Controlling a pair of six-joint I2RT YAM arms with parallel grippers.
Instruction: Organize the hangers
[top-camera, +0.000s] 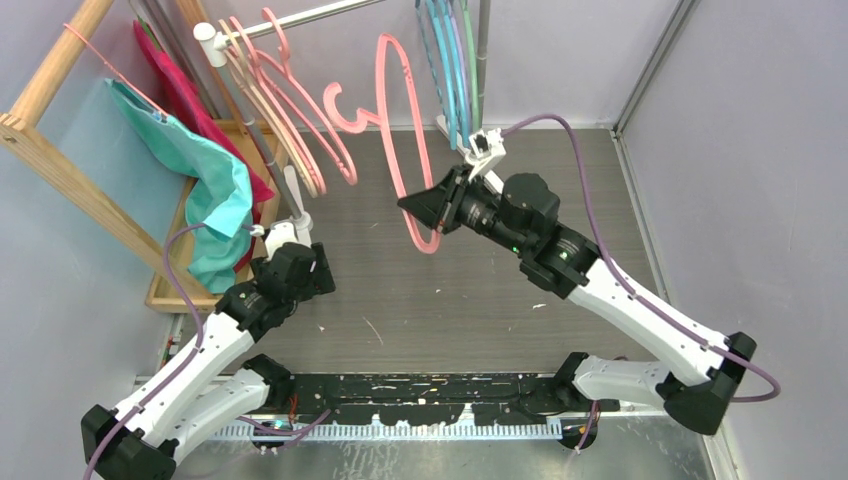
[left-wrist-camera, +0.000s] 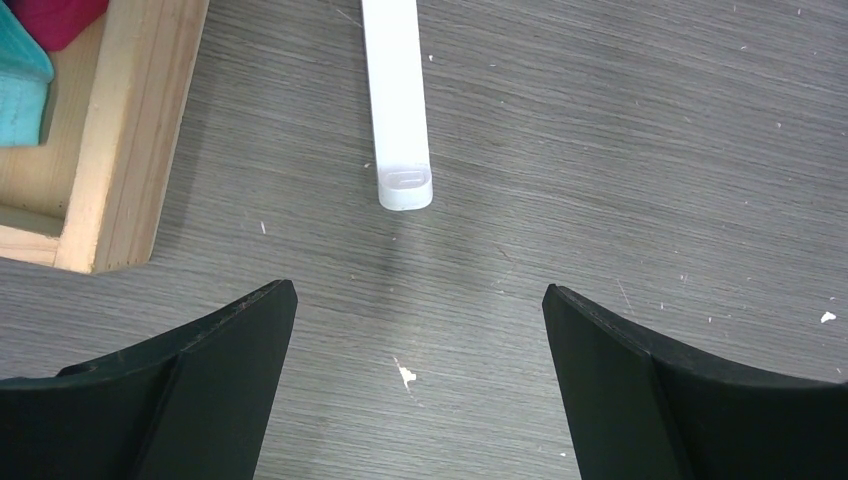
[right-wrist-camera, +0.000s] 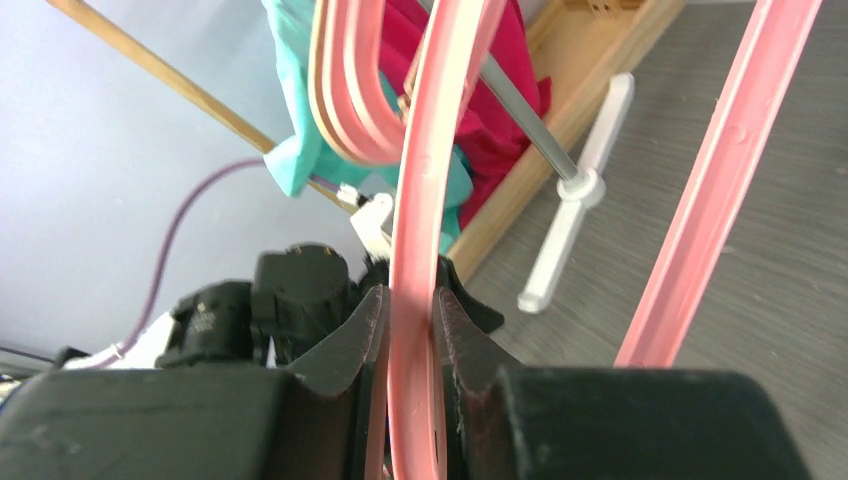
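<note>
Right gripper (right-wrist-camera: 405, 310) is clamped tight on one bar of a pink hanger (right-wrist-camera: 438, 120) and holds it up in the air. Its hook looks to be off the metal rail (top-camera: 310, 15), hanging between the pink/beige bunch (top-camera: 290, 120) and the blue/green ones (top-camera: 450, 60). Left gripper (left-wrist-camera: 420, 300) hovers low over the table (left-wrist-camera: 650, 150) with its jaws wide apart, holding nothing. So I'd call this mid-carry. The next move probably needs a lift and tilt so the hook clears the rail and lands beside the other pinks.
</note>
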